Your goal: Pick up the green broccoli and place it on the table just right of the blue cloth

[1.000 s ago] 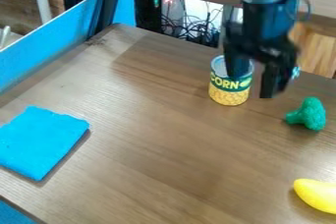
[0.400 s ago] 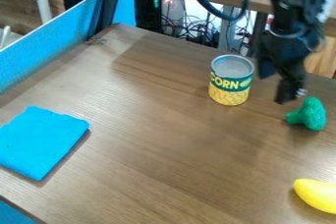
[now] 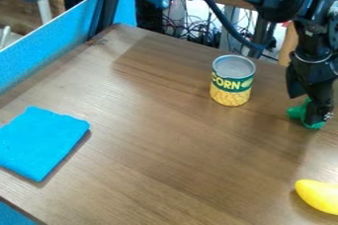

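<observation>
One black gripper point(image 3: 306, 110), mine, low at the right over the green broccoli point(image 3: 296, 113), its two fingers standing apart with green showing in the gap; whether they touch or grip it, I cannot tell. One corn can point(image 3: 231, 87), upright, left of my gripper toward the far side; one yellow fruit point(image 3: 319, 196), near right; one blue cloth point(image 3: 41, 142), lying flat at the left. All four on one brown table point(image 3: 165, 160), cables point(image 3: 198, 31) beyond its far edge.
</observation>
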Robot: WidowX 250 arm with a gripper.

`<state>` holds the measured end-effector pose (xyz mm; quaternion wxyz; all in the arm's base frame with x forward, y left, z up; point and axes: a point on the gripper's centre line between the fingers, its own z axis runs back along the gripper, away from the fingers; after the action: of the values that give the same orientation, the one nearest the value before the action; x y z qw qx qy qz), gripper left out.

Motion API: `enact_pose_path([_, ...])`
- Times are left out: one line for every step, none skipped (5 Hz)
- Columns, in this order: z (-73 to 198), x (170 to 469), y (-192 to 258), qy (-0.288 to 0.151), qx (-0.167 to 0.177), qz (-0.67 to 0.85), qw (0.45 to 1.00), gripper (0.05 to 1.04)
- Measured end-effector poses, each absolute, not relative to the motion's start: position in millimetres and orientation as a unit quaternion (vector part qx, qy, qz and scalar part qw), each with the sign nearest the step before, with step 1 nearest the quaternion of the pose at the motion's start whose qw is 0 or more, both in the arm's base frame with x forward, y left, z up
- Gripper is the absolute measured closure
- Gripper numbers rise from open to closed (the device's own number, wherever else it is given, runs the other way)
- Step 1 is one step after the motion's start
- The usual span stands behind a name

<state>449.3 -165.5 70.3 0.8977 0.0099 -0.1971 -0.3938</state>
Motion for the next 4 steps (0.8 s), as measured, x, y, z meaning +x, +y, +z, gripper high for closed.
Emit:
enact_pose_path([65, 454, -168, -0.194, 0.008, -0.400, 0.896, 0.082])
enact_pose_path([55, 457, -169, -0.187, 0.007, -0.401, 0.897, 0.151])
enact_pose_path([54, 461, -166, -0.186, 0.016, -0.378, 0.907, 0.247])
enact_pose_path([54, 462, -163, -0.186, 0.033, -0.350, 0.917, 0.270])
